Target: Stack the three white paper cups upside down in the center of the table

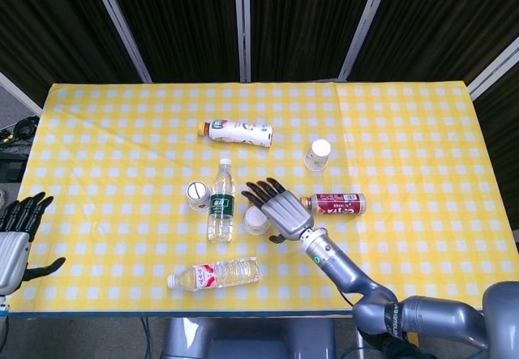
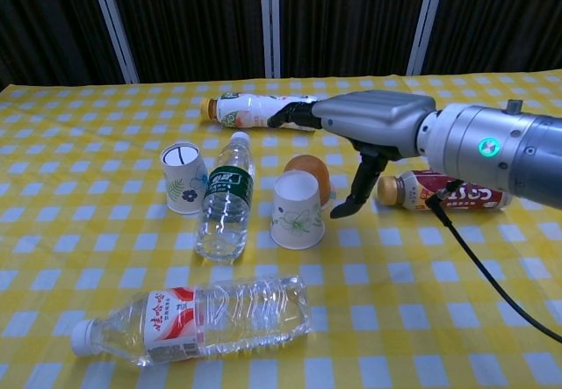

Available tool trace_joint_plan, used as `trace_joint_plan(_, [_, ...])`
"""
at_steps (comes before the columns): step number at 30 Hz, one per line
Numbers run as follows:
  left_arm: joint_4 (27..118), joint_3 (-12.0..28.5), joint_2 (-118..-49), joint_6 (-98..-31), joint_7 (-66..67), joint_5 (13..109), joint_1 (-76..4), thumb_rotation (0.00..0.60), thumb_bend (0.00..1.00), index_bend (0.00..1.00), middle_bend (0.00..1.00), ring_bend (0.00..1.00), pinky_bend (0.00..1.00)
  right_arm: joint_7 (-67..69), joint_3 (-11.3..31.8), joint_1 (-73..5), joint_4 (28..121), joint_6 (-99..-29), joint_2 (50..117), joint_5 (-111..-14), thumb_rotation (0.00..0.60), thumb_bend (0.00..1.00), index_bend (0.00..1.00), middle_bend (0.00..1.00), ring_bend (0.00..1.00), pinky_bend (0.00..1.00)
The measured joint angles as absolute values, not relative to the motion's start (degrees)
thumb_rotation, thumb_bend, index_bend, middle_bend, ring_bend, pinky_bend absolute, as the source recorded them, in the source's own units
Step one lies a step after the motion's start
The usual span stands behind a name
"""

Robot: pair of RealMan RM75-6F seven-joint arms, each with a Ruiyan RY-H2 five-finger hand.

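From the head view, the yellow checked table (image 1: 113, 132) runs from dark curtains at the back to the near edge at the bottom. The right hand (image 1: 276, 207) sits near the middle with its fingers spread wide and nothing in them. Just left of it, an upside-down white paper cup (image 1: 256, 220) stands on the cloth. A second paper cup (image 1: 197, 195) stands left of the green-label water bottle (image 1: 220, 203), touching or nearly touching it. A third paper cup (image 1: 317, 154) stands well apart, back and to the right. The red-label bottle (image 1: 337, 205) lies just right of the hand. The drink bottle (image 1: 238, 132) lies further back, and the clear bottle (image 1: 215, 274) lies close to the near edge. The left hand (image 1: 15, 237) hangs off the left edge, fingers apart, holding nothing. Broad bare cloth lies along the left, right and back margins.

From the chest view, the right hand (image 2: 351, 134) hovers above and right of the nearest cup (image 2: 296, 210), fingers extended, thumb pointing down beside the cup but apart from it. The cup stands bottom-up. The orange jelly cup (image 2: 309, 170) stands right behind it. The left cup (image 2: 183, 176) stands bottom-up beside the green-label bottle (image 2: 222, 201). The clear bottle (image 2: 198, 315) lies across the front, leaving a bare strip between it and the cup. The third cup is hidden behind the arm.
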State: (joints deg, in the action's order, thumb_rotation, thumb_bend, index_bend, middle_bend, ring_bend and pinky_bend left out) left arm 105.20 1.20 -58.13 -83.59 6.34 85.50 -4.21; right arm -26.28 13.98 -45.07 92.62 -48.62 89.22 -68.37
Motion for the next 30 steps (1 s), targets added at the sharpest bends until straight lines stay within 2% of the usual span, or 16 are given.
trace_joint_plan(7, [105.19, 1.40, -58.26, -83.24, 6.39, 84.90, -4.43, 0.600, 0.00, 0.00, 0.00, 0.00, 0.00, -24.48, 16.62, -43.93, 96.05, -51.10, 80.84, -67.64, 0.600, 0.00, 0.01, 0.00, 0.00, 0.00])
trace_joint_plan(12, [105.40, 1.41, -58.23, -82.63, 6.17, 84.64, -4.74, 0.600, 0.00, 0.00, 0.00, 0.00, 0.00, -22.12, 19.36, -44.60, 92.45, -50.17, 78.59, -63.12, 0.600, 0.02, 0.05, 0.01, 0.00, 0.01])
trace_joint_plan(17, [105.08, 1.95, -58.57, -82.57, 6.68, 83.43, -4.93, 0.600, 0.00, 0.00, 0.00, 0.00, 0.00, -20.22, 20.83, -47.27, 82.69, -45.79, 79.20, -58.06, 0.600, 0.05, 0.07, 0.13, 0.04, 0.08])
trace_joint_plan(21, [104.68, 2.45, -58.75, -82.35, 6.56, 82.17, -5.09, 0.600, 0.00, 0.00, 0.00, 0.00, 0.00, -18.32, 21.59, -50.08, 74.15, -41.08, 81.00, -54.49, 0.600, 0.06, 0.11, 0.17, 0.08, 0.16])
trace_joint_plan(30, [103.47, 3.51, -59.60, -80.35, 7.84, 78.46, -6.11, 0.600, 0.00, 0.00, 0.00, 0.00, 0.00, -14.16, 20.63, -56.26, 55.08, -31.24, 89.06, -51.71, 0.600, 0.09, 0.15, 0.23, 0.15, 0.25])
